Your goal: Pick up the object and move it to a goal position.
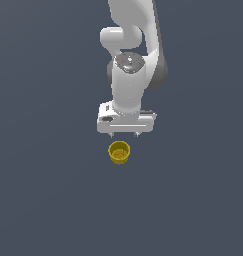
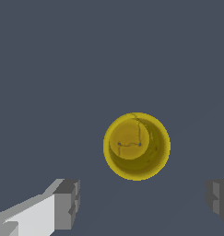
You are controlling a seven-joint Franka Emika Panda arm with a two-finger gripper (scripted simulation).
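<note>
While the arm hangs above the plain grey counter (image 1: 38, 200), its end effector (image 1: 124, 134) is spread wide and holds nothing — the wrist view shows one dark finger pad (image 2: 67, 203) and the other at the opposite edge of the picture, well apart, with bare surface between them. The yellow cup (image 1: 119, 152) stands upright on the counter, mouth up, its rim round and its floor visible with a faint dark line across it. In the exterior view it sits just below the fingertips and slightly toward that view's left of their midpoint; whether a height gap remains cannot be judged from that angle alone, though the wrist view suggests the fingers have not yet reached the rim. The step in hand is judged to be alignment before descent. In the wrist view the cup (image 2: 137, 146) lies off the line joining the two pads, so the approach calls for a lateral correction first, bringing that line across the middle of the cup, then a straight vertical drop. The spread appears ample for the cup's width. Closure should meet the outer wall below the rim, evenly on both sides — an off-centre pinch on a round, light container is likely to push or tip it. No goal marker is visible in either view.
</note>
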